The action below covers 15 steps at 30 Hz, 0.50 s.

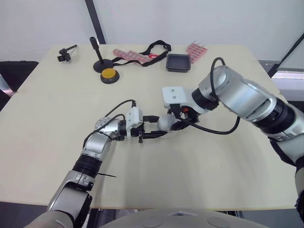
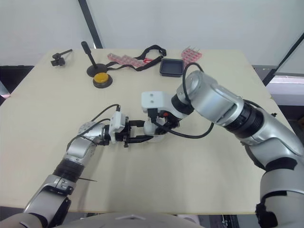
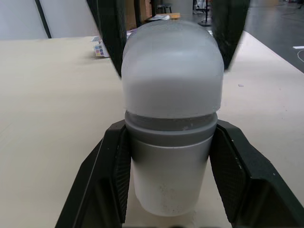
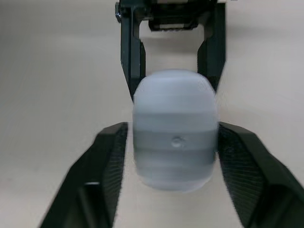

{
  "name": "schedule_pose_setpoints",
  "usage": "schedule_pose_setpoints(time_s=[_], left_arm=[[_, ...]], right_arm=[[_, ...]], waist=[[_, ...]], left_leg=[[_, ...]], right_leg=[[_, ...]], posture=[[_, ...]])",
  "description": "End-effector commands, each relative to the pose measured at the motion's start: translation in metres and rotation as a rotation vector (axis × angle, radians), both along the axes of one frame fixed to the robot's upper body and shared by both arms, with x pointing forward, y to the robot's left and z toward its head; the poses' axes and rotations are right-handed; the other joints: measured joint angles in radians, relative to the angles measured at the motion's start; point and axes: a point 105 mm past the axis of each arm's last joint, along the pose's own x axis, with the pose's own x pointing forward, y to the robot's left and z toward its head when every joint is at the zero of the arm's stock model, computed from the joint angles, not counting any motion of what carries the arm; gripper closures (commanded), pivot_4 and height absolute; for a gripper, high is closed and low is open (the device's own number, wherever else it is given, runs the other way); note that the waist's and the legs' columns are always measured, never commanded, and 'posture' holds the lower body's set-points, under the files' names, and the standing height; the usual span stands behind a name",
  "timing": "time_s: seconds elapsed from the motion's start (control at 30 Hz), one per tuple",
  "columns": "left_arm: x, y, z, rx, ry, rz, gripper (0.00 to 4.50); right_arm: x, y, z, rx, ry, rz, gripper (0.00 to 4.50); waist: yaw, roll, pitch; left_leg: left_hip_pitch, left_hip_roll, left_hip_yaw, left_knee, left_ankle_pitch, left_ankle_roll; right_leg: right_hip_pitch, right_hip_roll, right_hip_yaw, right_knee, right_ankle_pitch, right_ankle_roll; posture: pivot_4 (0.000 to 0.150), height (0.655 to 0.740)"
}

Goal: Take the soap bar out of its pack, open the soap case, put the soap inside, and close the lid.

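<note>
Seen from the head, the soap case (image 1: 167, 123) lies at the middle of the bench (image 1: 47, 142). Most of it is hidden by the two pincers that meet on it, so only a pale rounded bit shows. Whether it rests on the bench is hard to tell. The left pincer (image 1: 160, 127) reaches in from the left. The right pincer (image 1: 175, 124) comes from the right, under a white wrist block (image 1: 175, 95).

Well apart along the far edge are a small black clamp (image 1: 66, 52), a black stalk on a round foot (image 1: 97, 59), a yellow button (image 1: 109, 75), pink strips (image 1: 128, 56), a black strap (image 1: 154, 47), a square black tray (image 1: 178, 62) and a pink rack (image 1: 195, 51).

In the left wrist view the case is a smooth, frosted capsule, with a cloudy dome joined to a greyer half at a ridged ring. The left pincer's ribbed black pads (image 3: 114, 180) are closed against the greyer half. The right pincer's fingers (image 3: 111, 33), cut off at the edge, flank the dome.

In the right wrist view a grey band with a tiny dimple crosses the case. The right pincer's fingers (image 4: 109, 166) are opening at its sides, and the left pincer's fingers (image 4: 130, 52) hold the far end.
</note>
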Motion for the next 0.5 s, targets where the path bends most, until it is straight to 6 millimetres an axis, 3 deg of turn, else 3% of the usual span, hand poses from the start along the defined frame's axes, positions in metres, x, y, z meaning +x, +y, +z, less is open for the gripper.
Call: schedule_pose_setpoints(time_s=[0.03,0.37,0.5], left_arm=[[0.001,0.002,-0.005,0.027,0.006,0.015,2.46],[0.0,0.001,-0.006,0.028,0.009,0.012,2.46],[0.0,0.001,-0.006,0.026,0.009,0.013,2.46]], right_arm=[[0.003,0.001,0.008,0.015,-0.046,0.009,0.57],[0.004,0.001,0.013,0.046,-0.059,-0.007,0.57],[0.004,-0.009,0.011,0.056,-0.059,-0.034,0.57]], waist=[[0.001,0.0,0.0],[0.0,0.0,0.0],[0.003,0.0,0.0]], left_leg=[[0.0,0.0,0.0,0.0,0.0,0.0],[0.0,0.0,0.0,-0.001,0.0,0.0],[-0.001,0.0,0.0,-0.001,0.0,0.0]], right_leg=[[0.0,0.0,0.0,0.0,0.0,0.0],[0.0,0.0,0.0,-0.001,0.0,0.0],[0.0,0.0,0.0,-0.001,0.0,0.0]], posture=[[0.15,0.7291],[0.15,0.7291],[0.15,0.7291]])
